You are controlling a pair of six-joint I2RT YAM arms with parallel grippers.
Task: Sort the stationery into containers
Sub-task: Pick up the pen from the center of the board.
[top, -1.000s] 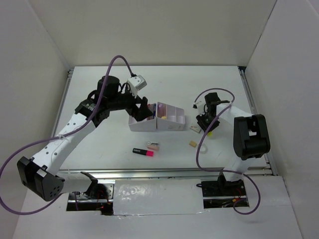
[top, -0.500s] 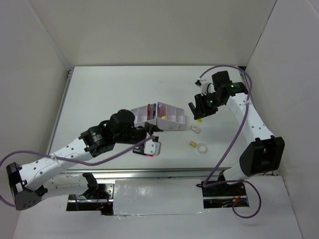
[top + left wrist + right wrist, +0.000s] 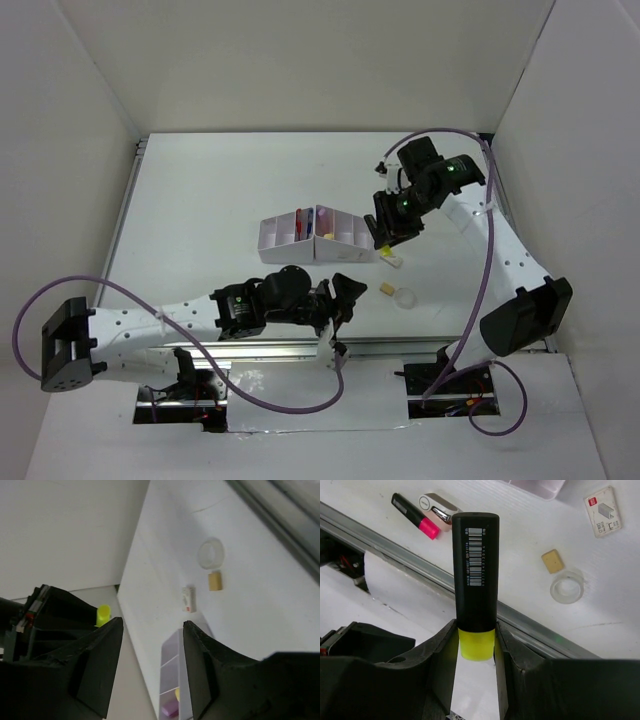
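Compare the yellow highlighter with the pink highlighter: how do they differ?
The yellow highlighter has a yellow end; the pink highlighter has a pink one. The yellow one is clamped in the right gripper; the pink one lies loose on the table. Both have black bodies.

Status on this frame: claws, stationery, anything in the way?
Right claw shut on black-yellow highlighter, near right end of organiser. Left claw open, empty. Nothing seen blocking the compartments.
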